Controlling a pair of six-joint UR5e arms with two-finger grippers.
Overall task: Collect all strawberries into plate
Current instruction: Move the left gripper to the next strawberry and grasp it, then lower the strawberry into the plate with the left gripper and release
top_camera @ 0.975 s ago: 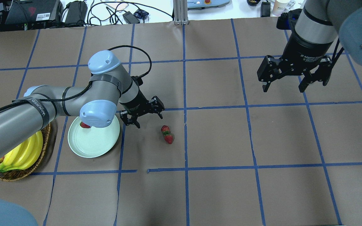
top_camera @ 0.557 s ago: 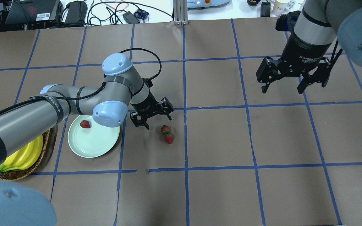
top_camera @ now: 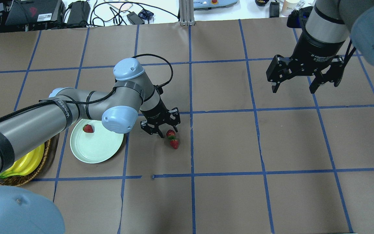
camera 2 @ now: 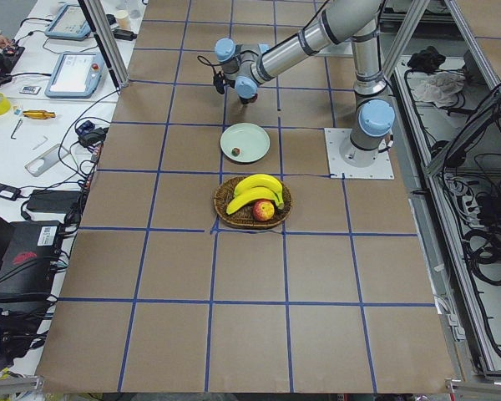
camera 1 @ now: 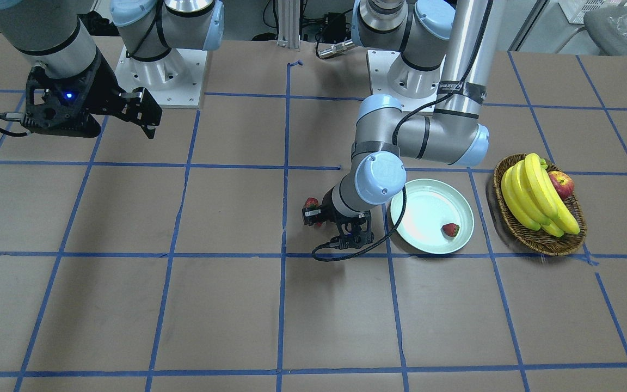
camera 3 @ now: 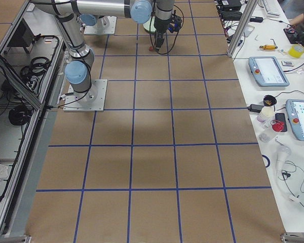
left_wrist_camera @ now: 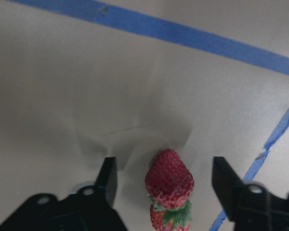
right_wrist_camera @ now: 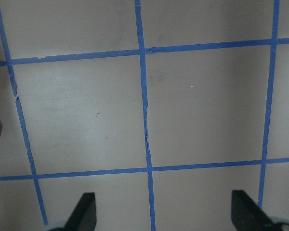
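Note:
One strawberry (top_camera: 88, 128) lies on the pale green plate (top_camera: 96, 150), near its far left rim. Two more strawberries lie touching on the brown table right of the plate: a far one (top_camera: 170, 133) and a near one (top_camera: 174, 143). My left gripper (top_camera: 167, 129) is open and low over the far one. The left wrist view shows that strawberry (left_wrist_camera: 169, 177) between the two fingers (left_wrist_camera: 108, 177), which do not touch it, with the other strawberry (left_wrist_camera: 171, 219) just below it. My right gripper (top_camera: 292, 90) hangs open and empty over the far right of the table.
A wicker basket (camera 1: 542, 246) with bananas (camera 1: 531, 190) and an apple (camera 1: 561, 184) stands beside the plate (camera 1: 428, 209), on the side away from the strawberries. Blue tape lines (top_camera: 192, 146) grid the table. Cables and devices lie beyond the far edge.
My left arm has shifted a little to the right, and its open gripper has come down a little and begun to close around the far strawberry. The right arm has barely moved.

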